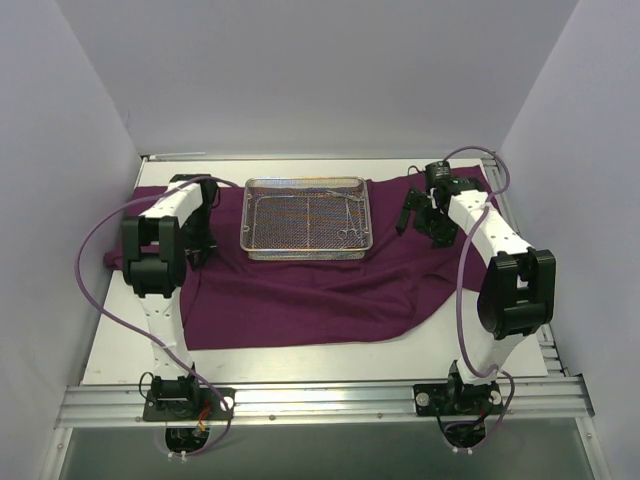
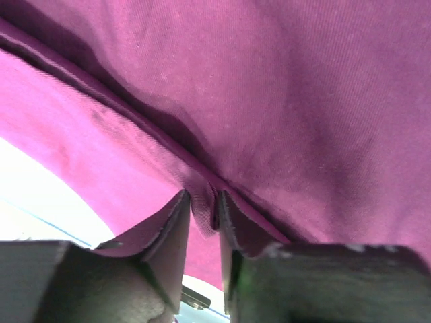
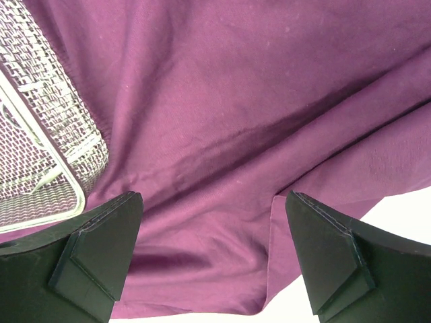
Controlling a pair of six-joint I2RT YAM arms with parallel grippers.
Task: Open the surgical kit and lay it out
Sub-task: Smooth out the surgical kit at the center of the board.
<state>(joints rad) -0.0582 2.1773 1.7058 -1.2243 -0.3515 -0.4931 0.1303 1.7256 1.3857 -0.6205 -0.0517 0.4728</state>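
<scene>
left gripper (image 2: 202, 214): clamped, it seems, on a fold of the large dark purple cloth wrap (image 1: 300, 300), ridge running 10-to-4 | right gripper (image 3: 212, 242): jaws apart over the wrap's 3 o'clock edge | rectangular silver wire-mesh tray (image 1: 305, 215): on the wrap at 12 o'clock, between both arms

Bright, even light; soft shadows

Plain white walls (image 1: 300, 70) enclose a white table (image 1: 300, 363) — evenly lit.
</scene>
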